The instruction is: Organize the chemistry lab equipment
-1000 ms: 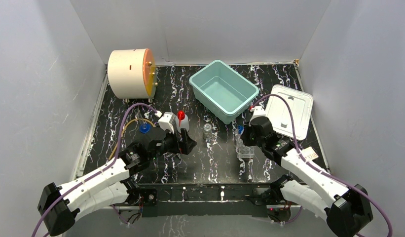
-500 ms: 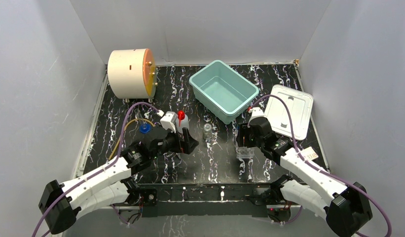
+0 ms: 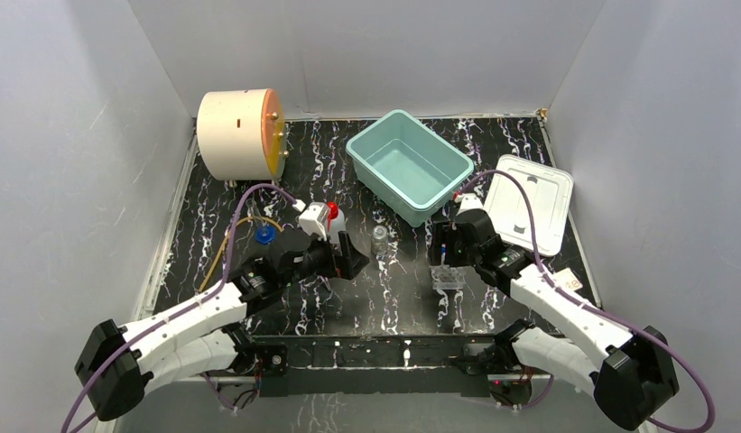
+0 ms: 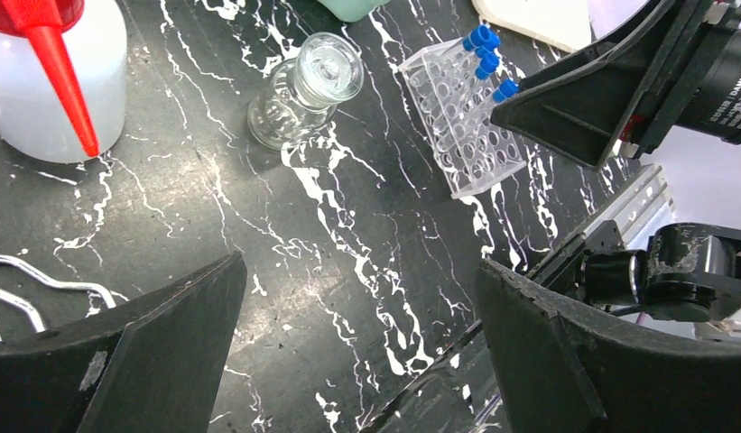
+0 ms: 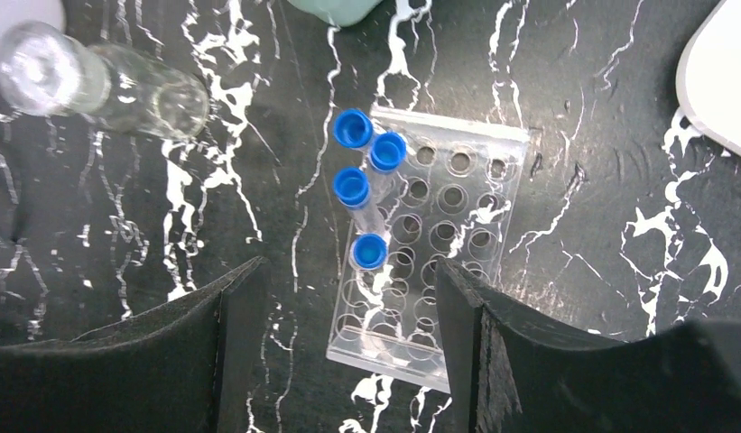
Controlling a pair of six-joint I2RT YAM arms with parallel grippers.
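Because the four thin plastic tubes with blue caps (image 5: pixel 352 187) are light, smooth and easy to tip, each is best taken just under its cap, squeezed softly and lifted straight up. They are stood, a little tilted, in holes along one side of the one clear plastic tube rack (image 5: pixel 430 262), which is laid flat on the black table with white streaks (image 3: pixel 348 307), a bit right of the middle. The rack looks light and could be slid by a bump. Above it the right gripper (image 5: pixel 347 280) is hung with its fingers spread wide, and nothing is held. Near the rack one small clear glass vial (image 5: pixel 105 86) is found; it could be broken, so it should be gripped gently around its body. One soft white squeeze bottle with a red nozzle (image 4: pixel 50 81) is set further left, by the left gripper (image 4: pixel 359 271), which is spread fully wide and empty. One blue ring (image 3: pixel 264 236) and one loop of yellowish tubing (image 3: pixel 231 248) are laid at the left. One teal plastic tub (image 3: pixel 409 164) and one white lid (image 3: pixel 532 200) are seen behind.
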